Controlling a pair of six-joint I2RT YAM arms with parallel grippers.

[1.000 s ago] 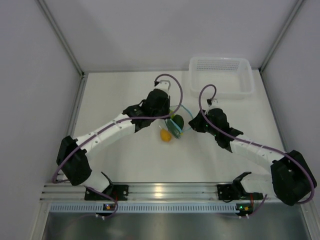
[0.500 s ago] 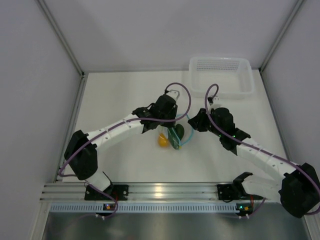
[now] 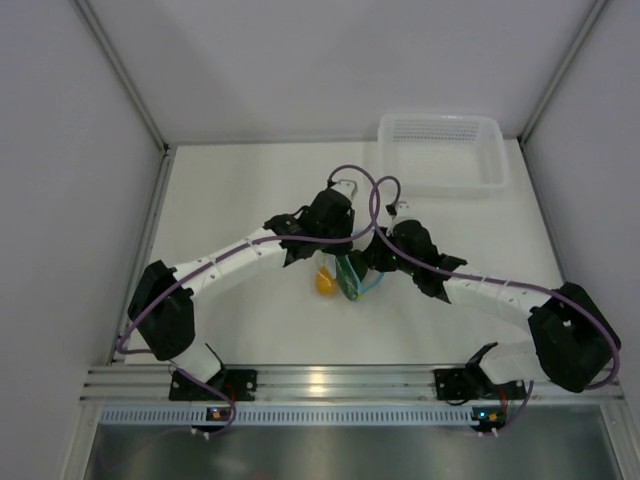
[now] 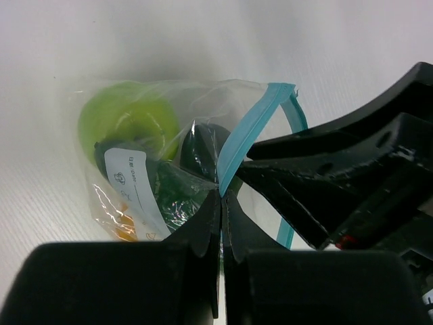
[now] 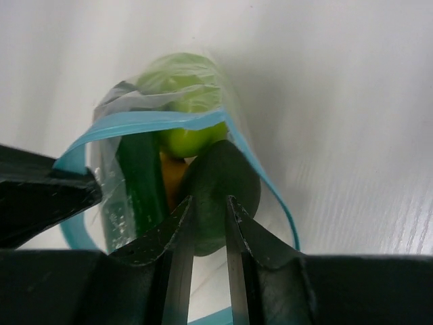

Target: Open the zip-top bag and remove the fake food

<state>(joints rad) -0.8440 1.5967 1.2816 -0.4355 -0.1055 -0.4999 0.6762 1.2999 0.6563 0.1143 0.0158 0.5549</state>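
Observation:
The zip-top bag (image 3: 352, 280) hangs at mid-table with its mouth open in a loop. My left gripper (image 3: 344, 252) is shut on its light blue zip strip (image 4: 245, 132), seen at the jaws in the left wrist view (image 4: 221, 193). Inside the bag are the lime-green ball (image 4: 128, 125), the dark green oval (image 5: 220, 176), the long cucumber (image 5: 139, 179) and the orange fruit (image 3: 326, 282). My right gripper (image 3: 368, 260) is at the bag mouth. In the right wrist view (image 5: 208, 200) its jaws stand a narrow gap apart just in front of the oval, with nothing between them.
A white mesh basket (image 3: 385, 150) stands at the back right of the table. The two arms meet close together over the bag, and my right gripper's black body (image 4: 338, 183) fills the right side of the left wrist view.
My right arm has swung left, bringing its gripper to the bag's open mouth. My left gripper first shifted right and nearer with the bag, then held still.

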